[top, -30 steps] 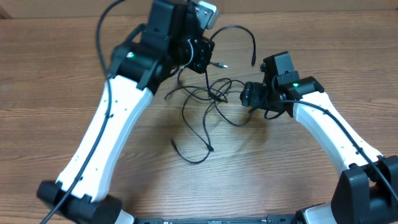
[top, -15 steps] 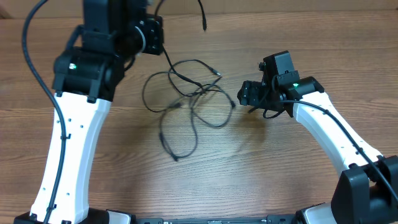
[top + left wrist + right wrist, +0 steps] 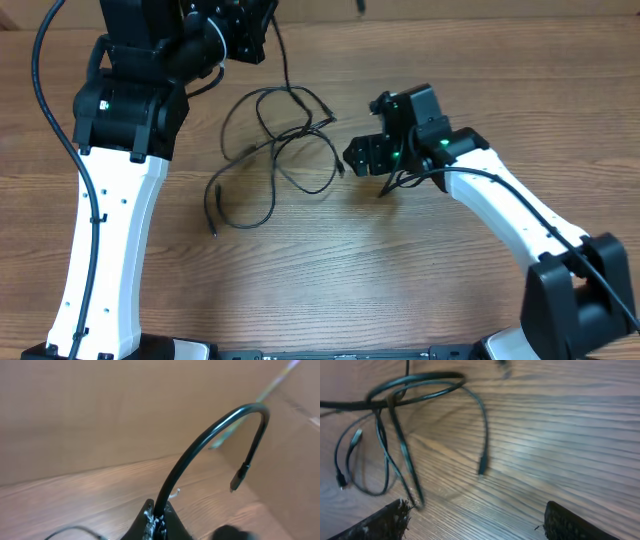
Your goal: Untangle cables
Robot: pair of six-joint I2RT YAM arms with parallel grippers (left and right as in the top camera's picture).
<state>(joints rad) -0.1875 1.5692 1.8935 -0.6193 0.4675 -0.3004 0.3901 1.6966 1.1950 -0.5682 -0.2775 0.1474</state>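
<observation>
The left gripper [image 3: 159, 521] is raised off the wooden tabletop [image 3: 420, 270] and is closed tight on one black cable [image 3: 197, 442]. That cable rises from between its fingertips, arcs over and hangs down to a small plug end [image 3: 235, 482] in the air beyond the gripper. Below the gripper, the same cord runs down into the rest of the cables [image 3: 389, 401], a loose tangle of thin black loops hanging above the tabletop (several strands cross at one point).

The right gripper [image 3: 476, 506] sits low over the tabletop with its fingers [image 3: 385, 520] spread wide and nothing between them. The tangle hangs just ahead of it and off to its left. One free plug tip [image 3: 482, 467] hangs above the wood straight in front of the open gap.
</observation>
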